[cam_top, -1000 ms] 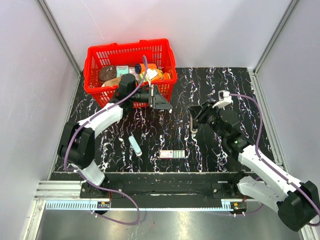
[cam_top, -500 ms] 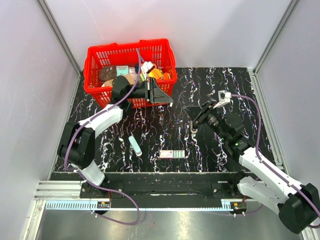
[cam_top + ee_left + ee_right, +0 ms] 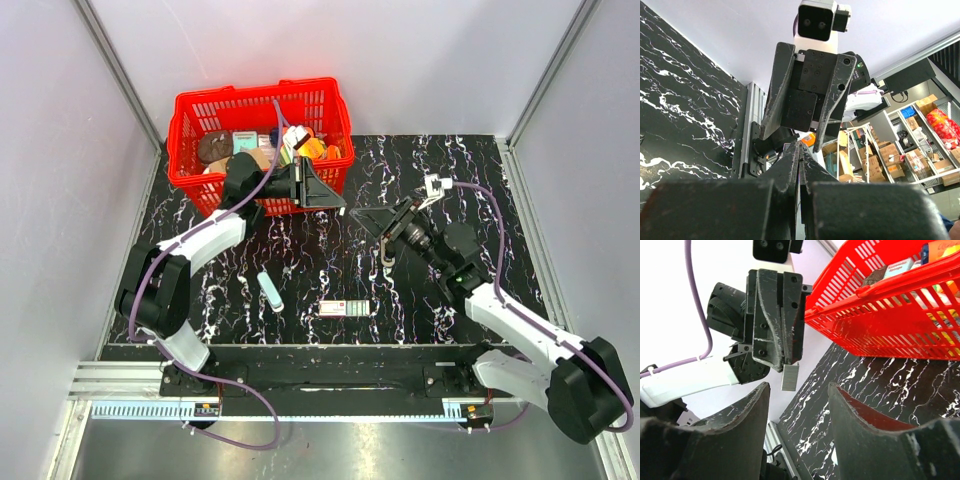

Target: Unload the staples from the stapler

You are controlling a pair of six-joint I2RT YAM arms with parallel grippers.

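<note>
My left gripper point(image 3: 338, 207) hovers in front of the red basket, shut on a short silvery strip of staples point(image 3: 790, 377) that hangs from its fingertips. In its own wrist view the left gripper point(image 3: 800, 150) has its jaws pressed together. My right gripper point(image 3: 376, 222) is open and empty and faces the left gripper at close range. In the right wrist view the strip sits just beyond the gap of the right gripper point(image 3: 799, 386). The dark stapler point(image 3: 386, 254) with silvery parts lies on the table below the right gripper, untouched.
A red basket point(image 3: 190, 165) full of items stands at the back left, also in the right wrist view point(image 3: 875, 315). A pale blue-white bar point(image 3: 270, 291) and a small red-and-white box point(image 3: 343, 308) lie on the black marbled table point(image 3: 470, 170) near the front.
The right gripper has moved left and up towards the left gripper. The left gripper lifted slightly towards the basket, then held still. The stapler has not moved.
</note>
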